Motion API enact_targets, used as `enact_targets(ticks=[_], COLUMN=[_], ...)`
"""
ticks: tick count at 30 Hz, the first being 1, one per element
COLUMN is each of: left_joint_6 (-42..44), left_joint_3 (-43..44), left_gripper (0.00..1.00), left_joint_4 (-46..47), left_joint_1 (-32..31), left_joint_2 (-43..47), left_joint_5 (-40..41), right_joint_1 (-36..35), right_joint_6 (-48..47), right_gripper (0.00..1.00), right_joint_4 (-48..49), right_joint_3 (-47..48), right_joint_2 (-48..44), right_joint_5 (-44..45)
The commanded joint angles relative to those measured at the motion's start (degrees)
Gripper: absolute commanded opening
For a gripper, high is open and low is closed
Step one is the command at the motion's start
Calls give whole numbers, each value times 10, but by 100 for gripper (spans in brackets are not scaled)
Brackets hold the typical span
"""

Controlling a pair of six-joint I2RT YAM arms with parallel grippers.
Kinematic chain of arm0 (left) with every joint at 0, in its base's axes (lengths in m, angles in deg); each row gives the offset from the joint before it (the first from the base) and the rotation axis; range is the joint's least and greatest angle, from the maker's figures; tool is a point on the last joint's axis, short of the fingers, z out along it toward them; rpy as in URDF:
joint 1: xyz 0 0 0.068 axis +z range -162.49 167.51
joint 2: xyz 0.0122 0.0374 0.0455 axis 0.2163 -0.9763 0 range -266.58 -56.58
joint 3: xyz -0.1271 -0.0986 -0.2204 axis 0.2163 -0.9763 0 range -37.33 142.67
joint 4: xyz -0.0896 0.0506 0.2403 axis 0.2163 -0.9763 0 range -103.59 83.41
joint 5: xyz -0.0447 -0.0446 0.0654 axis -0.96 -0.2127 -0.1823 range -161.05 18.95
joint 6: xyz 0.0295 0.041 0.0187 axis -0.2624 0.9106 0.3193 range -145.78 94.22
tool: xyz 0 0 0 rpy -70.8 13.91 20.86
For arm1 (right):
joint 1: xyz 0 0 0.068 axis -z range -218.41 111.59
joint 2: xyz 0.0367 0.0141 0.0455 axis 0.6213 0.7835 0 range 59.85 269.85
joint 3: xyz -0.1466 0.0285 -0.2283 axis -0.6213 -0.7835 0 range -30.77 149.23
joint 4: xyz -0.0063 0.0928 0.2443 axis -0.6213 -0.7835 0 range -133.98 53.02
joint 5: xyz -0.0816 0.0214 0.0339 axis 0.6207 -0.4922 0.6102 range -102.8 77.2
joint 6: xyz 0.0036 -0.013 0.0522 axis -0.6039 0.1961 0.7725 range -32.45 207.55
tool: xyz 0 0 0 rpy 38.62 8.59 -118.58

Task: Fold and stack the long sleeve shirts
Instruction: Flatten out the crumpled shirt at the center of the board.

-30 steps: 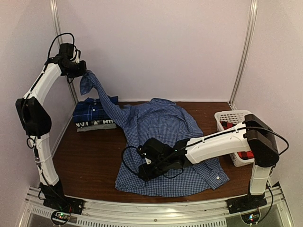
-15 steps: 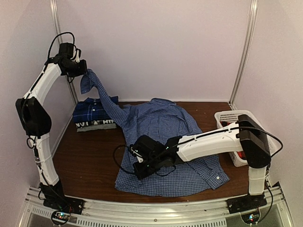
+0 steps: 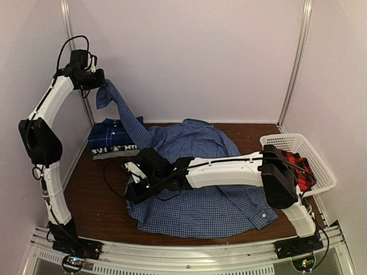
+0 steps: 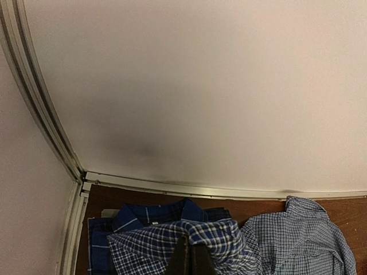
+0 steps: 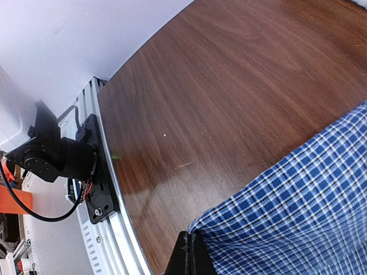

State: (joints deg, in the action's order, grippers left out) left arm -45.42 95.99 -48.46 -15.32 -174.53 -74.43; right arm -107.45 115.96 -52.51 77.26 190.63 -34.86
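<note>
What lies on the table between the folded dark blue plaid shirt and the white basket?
The blue-and-white fine-check shirt lies spread there, with the right arm stretched across it; the top view shows this.

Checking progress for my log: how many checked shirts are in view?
3: fine-check spread centrally, dark plaid folded far left, red plaid in the basket; others may hide beneath.

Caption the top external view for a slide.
Left gripper holds a sleeve of the blue-and-white checked shirt high while right gripper pinches its left edge just above the table.

Bare table (image 3: 97, 184) left; raised shirt sleeve (image 3: 123, 114) spans rear-left; basket (image 3: 287, 139) at right.
</note>
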Motion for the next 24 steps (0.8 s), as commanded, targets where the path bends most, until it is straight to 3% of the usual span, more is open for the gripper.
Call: enact_targets(ticks=[1, 11, 24], left_joint_6=[0, -9, -33], left_joint_3=[20, 22, 5], left_gripper=[0, 0, 0], left_joint_4=[55, 98, 149], left_joint_1=[2, 1, 2], left_joint_2=[28, 34, 40], left_joint_5=[24, 45, -8], right_joint_1=[2, 21, 31], right_joint_6=[-15, 8, 48], right_gripper=[0, 0, 0], right_joint_4=[31, 115, 227], right_joint_3=[45, 68, 92], right_joint_2=[48, 90, 133], right_joint_5=[-62, -102, -129])
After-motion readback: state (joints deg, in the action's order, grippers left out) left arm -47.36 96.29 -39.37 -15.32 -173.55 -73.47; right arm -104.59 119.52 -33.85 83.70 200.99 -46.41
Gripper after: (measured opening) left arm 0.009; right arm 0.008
